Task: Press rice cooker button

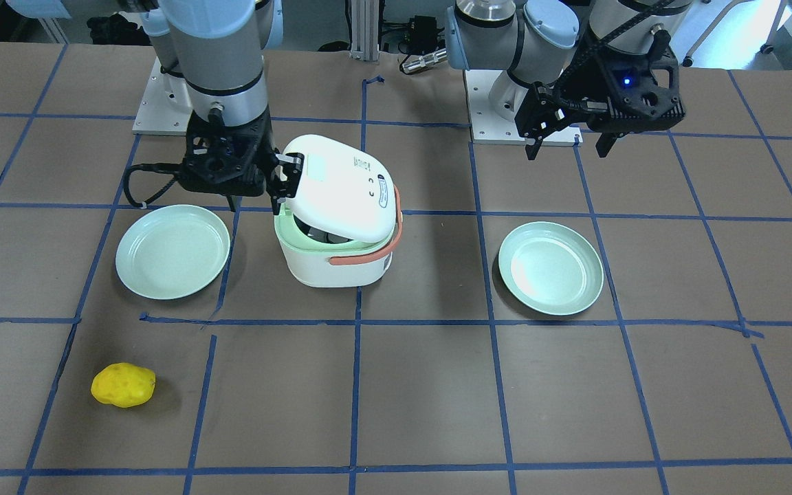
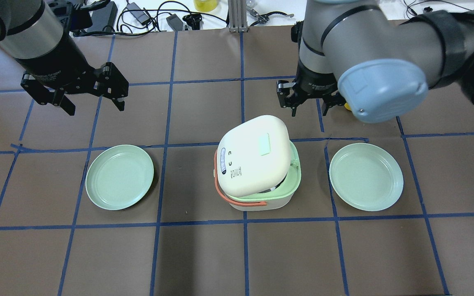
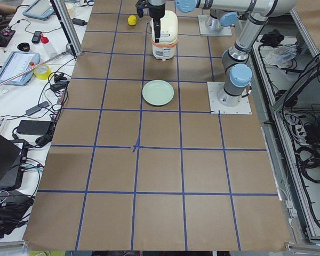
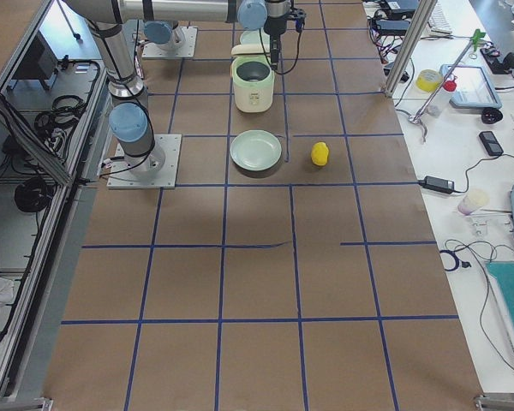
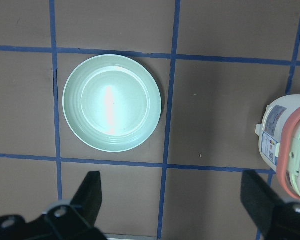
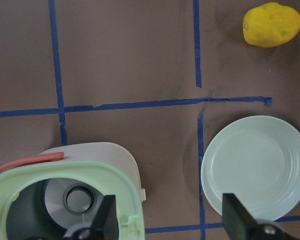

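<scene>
Small white rice cooker (image 1: 331,268) sits mid-worktop. Its lid (image 2: 253,154) is tilted and ajar, so the pale green rim (image 6: 105,170) and the metal inner pot (image 6: 65,205) show beneath. An orange carry handle (image 1: 358,261) lies folded around the body.

The button itself is not certain. A pale rectangular panel (image 2: 265,144) on the lid top is one candidate, and a small white tab (image 6: 142,193) on the body wall is another. With the lid sprung, the release looks already done, by my reading.

Handling, judged:
- Hard, smooth plastic shell, and probably light.
- A sideways shove would likely slide or tip it.
- Press along the button's own axis with one fingertip, fingers brought together.
- Keep off the loose handle and the hinged lid, since both give.
- If steadying is needed, use the lower body wall.

Right gripper (image 2: 309,107) is at the cooker's 1 o'clock, above the rim corner, with its fingers (image 6: 107,220) spread wide and holding nothing. I cannot tell whether it touches the lid.

Left gripper (image 2: 95,107) is at 10 o'clock, well apart, with its fingers (image 5: 92,190) also wide and empty.

Two mint plates lie on the brown, blue-taped worktop (image 2: 204,255), one at 9 o'clock (image 2: 119,176) and one at 3 o'clock (image 2: 366,176). A yellow potato-like toy (image 1: 123,385) sits beyond the 3 o'clock plate, toward 1 o'clock.
</scene>
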